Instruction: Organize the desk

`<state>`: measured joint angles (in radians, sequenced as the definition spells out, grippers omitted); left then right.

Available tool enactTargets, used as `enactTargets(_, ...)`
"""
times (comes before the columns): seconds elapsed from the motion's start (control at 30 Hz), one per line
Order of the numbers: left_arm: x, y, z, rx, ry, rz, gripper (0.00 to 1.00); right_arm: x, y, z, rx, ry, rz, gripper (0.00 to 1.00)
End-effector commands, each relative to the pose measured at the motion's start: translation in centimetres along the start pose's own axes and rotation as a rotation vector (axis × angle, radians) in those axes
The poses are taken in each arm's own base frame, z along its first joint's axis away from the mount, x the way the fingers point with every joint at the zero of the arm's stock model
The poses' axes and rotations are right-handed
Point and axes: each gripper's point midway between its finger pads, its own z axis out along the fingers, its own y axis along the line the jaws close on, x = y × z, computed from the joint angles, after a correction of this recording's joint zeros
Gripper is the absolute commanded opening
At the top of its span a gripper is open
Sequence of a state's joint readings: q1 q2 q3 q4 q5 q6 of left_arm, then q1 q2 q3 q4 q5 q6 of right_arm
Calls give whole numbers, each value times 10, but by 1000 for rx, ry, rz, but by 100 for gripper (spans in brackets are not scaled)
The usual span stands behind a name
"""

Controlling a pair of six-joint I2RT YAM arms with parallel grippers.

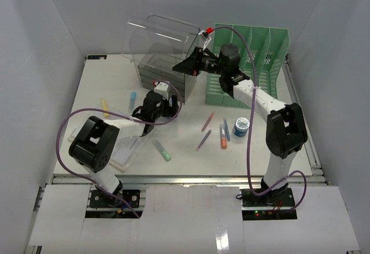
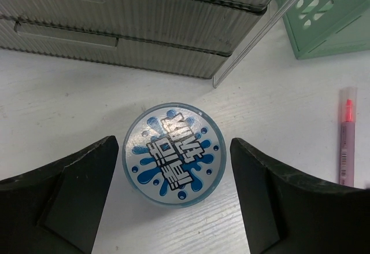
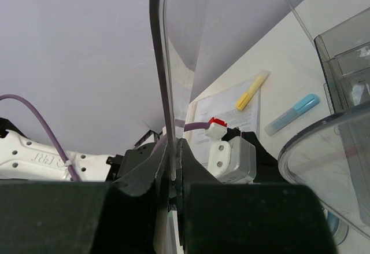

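Your left fingers (image 2: 63,199) are spread wide, one on each side of a round blue-lidded tub (image 2: 173,161) and clear of it, just in front of the clear drawer box (image 2: 144,28). Your right fingers (image 3: 141,179) are pressed together on the edge of a thin clear cover (image 3: 163,80) raised over that box. I'd judge the tub light, hard and slick-sided, so take it across the wall just under the lid. The table (image 2: 52,103) lies beneath the drawer box and runs out from it on every side. It looks stiff and smooth, so things will likely slide on it, and it gives you nothing to grip
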<state>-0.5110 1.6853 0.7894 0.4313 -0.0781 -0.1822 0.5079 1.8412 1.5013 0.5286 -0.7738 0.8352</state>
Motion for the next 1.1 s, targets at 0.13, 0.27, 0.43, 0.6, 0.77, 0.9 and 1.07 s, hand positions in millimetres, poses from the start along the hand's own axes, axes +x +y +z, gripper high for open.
enactTargets(0.13,-13,-3,10,-9,-27,-21,45,-17,34,-6,-80,-33,-68,8)
enactTargets(0.27,-17,-5,5,-8,-33,-46,13,-18,36,-6,-83,-34,-70,8)
enactTargets(0.43,-58,-11,-33,22,-161,-213,0,-19,37,-7,-85,-35,-73,8)
enactTargets(0.6,-92,10,-81,103,-349,-590,0,-20,38,-8,-87,-37,-72,8)
enactTargets(0.77,-119,34,-102,182,-528,-862,0,-19,39,-8,-87,-38,-70,8)
enactTargets(0.9,-140,42,-102,262,-628,-987,0,-20,41,-9,-90,-42,-68,8)
enactTargets(1.07,-172,47,-100,394,-743,-1089,0,-20,41,-10,-90,-44,-61,8)
